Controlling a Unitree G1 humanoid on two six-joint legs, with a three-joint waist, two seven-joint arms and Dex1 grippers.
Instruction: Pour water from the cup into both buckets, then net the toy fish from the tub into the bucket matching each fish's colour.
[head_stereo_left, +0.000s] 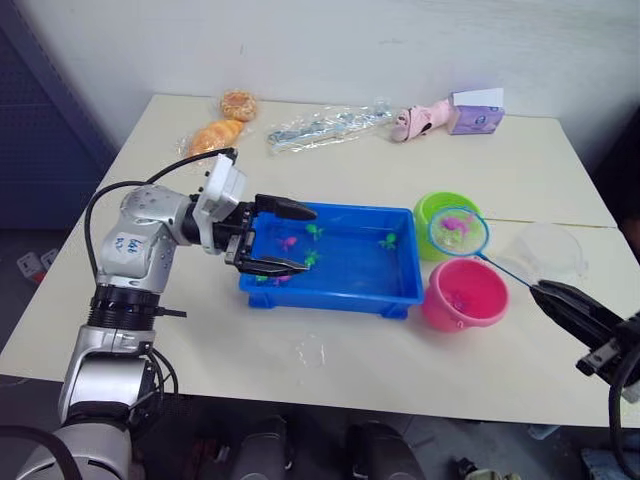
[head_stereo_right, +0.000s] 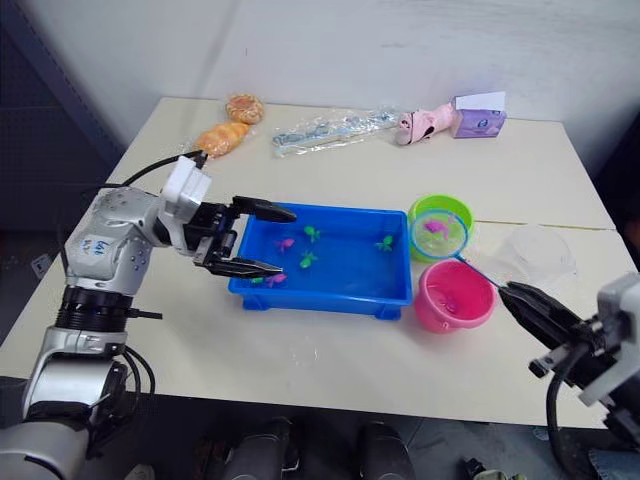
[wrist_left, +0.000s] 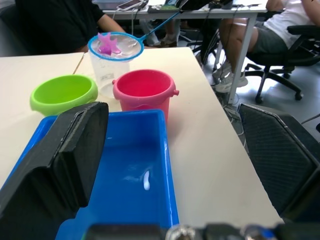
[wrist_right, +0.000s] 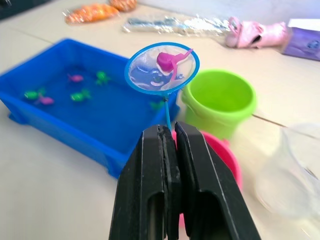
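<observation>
Pink toy fish (wrist_right: 172, 59) lay in the small light-blue-rimmed net (wrist_right: 161, 68), which our right gripper (wrist_right: 172, 135) pinched by its thin wire handle, hoop above the lime green pail (head_stereo_left: 440, 215) and the pink pail (head_stereo_left: 463, 292). Our left gripper (head_stereo_left: 278, 237) stood spread over the blue plastic tub (head_stereo_left: 405, 290). Tipping now might drop it into green. Beige table (head_stereo_left: 300, 370); people sat at desks behind.
</observation>
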